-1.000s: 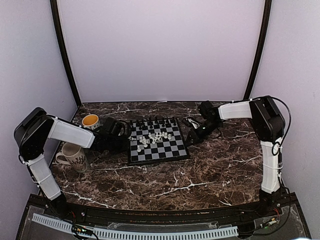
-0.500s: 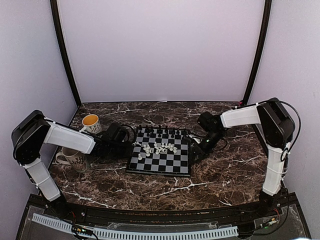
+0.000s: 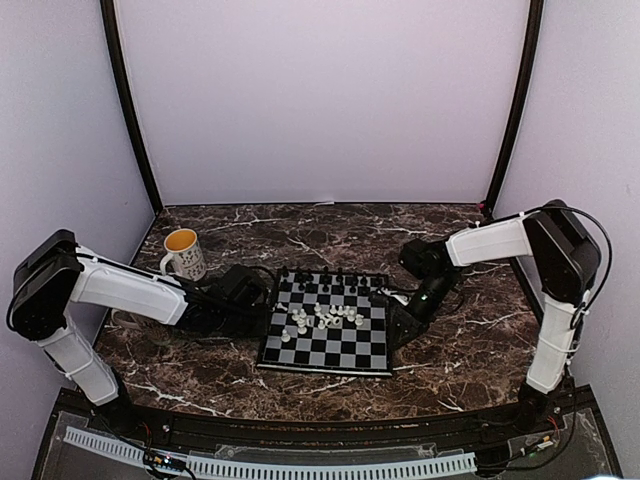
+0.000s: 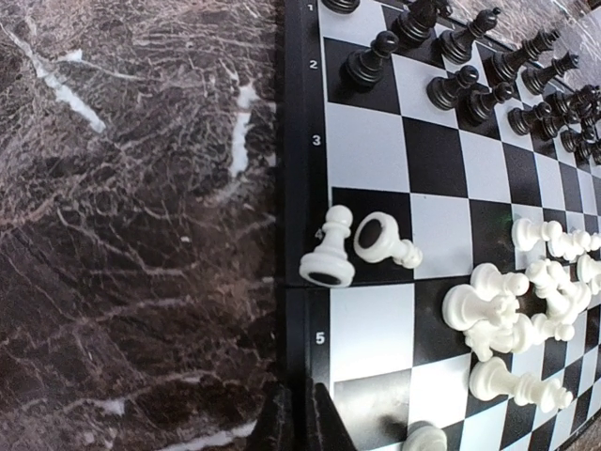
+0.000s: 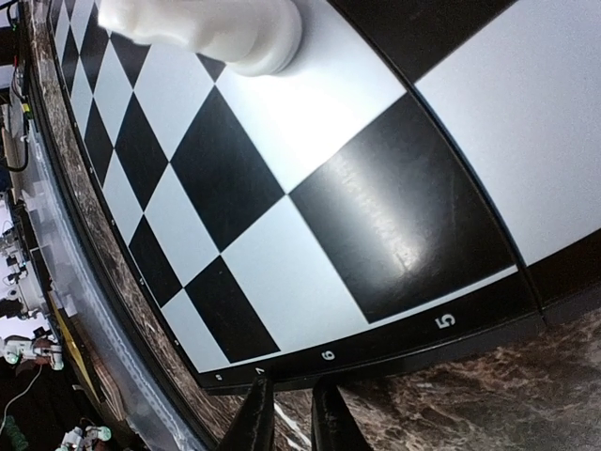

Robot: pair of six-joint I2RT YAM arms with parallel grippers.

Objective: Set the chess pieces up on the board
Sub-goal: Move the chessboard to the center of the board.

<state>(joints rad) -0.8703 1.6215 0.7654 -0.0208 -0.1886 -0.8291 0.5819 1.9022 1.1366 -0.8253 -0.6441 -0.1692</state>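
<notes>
Reaching in low from either side, both arms end at the board (image 3: 350, 352). The left claw (image 4: 299, 425) is drawn almost closed, with only a thin slit between its fingers (image 4: 277, 427). Its tips sit right on the board's black rim by the number 5, but I cannot tell whether they actually pinch that rim. The right claw (image 5: 289, 415) looks much the same. Its fingers are all but together, the tips touch the opposite rim by the numbers 6 and 7, and nothing is visibly caught between them. Everything rests on a dark marble table (image 3: 470, 350) veined in white, with pale lilac walls (image 3: 320, 100) around it and a black pole in each back corner. A white mug (image 3: 183, 252) with a yellow inside stands behind the left claw, off the board and well apart from it. Just ahead of the left claw's tips, hard by the rim, are two white pawns (image 4: 329, 254) touching each other, both of them flat on their sides. Further in, between the two claws, the white pieces (image 3: 325, 318) lie in a toppled jumble at mid-board. One blurred white piece (image 5: 216, 28) lies a few squares ahead of the right claw. The black pieces (image 3: 335, 280) stand upright in rows along the board's far edge, beyond both claws.
</notes>
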